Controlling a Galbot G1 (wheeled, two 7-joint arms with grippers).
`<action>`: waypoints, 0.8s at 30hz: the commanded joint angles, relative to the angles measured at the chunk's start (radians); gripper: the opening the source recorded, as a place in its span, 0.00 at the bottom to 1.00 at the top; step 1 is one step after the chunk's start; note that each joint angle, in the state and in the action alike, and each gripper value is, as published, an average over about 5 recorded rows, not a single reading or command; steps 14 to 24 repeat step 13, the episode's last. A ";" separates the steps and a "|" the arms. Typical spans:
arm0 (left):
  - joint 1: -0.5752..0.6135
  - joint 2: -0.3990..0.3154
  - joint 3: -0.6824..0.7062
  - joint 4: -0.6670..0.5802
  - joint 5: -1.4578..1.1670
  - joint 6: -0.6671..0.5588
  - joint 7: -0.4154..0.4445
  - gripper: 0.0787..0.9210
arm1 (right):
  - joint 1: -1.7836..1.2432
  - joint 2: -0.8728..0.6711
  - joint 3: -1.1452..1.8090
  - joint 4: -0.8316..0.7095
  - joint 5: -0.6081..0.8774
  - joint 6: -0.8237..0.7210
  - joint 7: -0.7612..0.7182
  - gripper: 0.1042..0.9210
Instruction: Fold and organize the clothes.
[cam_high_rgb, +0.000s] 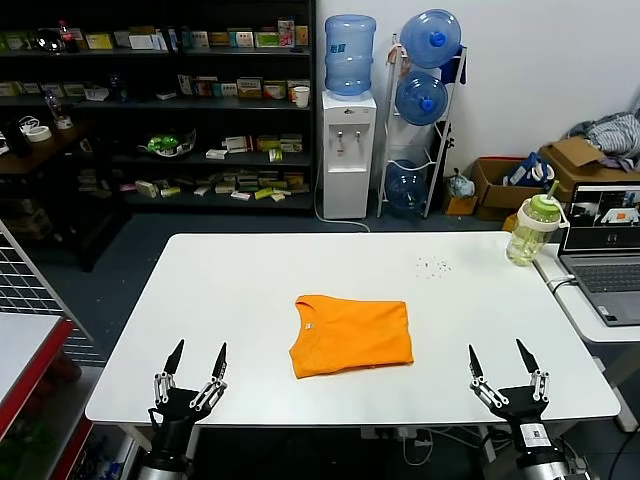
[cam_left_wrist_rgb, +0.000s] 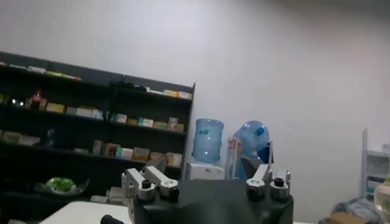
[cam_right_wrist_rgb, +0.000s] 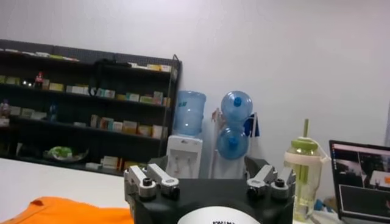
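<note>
The orange shirt (cam_high_rgb: 351, 335) is lying folded in the middle of the white bench (cam_high_rgb: 250, 290). The left hand (cam_high_rgb: 196, 364) and right hand (cam_high_rgb: 503, 365) are waiting at the near edge, fingers spread, holding nothing.

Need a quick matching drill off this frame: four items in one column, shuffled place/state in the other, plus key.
Items:
1. orange T-shirt
2. left gripper
3. green-lidded bottle
4. laptop

Place/state:
A. open, at the table's near left edge
B. on the side table to the right, screen lit
C. folded, mid-table
D. upright at the far right corner of the white table

Pairs: 1-C, 2-A, 3-D, 4-B
</note>
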 joint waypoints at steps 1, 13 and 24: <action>0.062 -0.037 -0.045 -0.030 0.066 -0.060 0.039 0.88 | 0.006 0.082 0.014 -0.015 -0.055 0.062 -0.031 0.88; 0.055 -0.063 -0.041 -0.031 0.092 -0.054 0.032 0.88 | 0.016 0.098 0.020 -0.024 -0.056 0.060 -0.031 0.88; 0.055 -0.063 -0.041 -0.031 0.092 -0.054 0.032 0.88 | 0.016 0.098 0.020 -0.024 -0.056 0.060 -0.031 0.88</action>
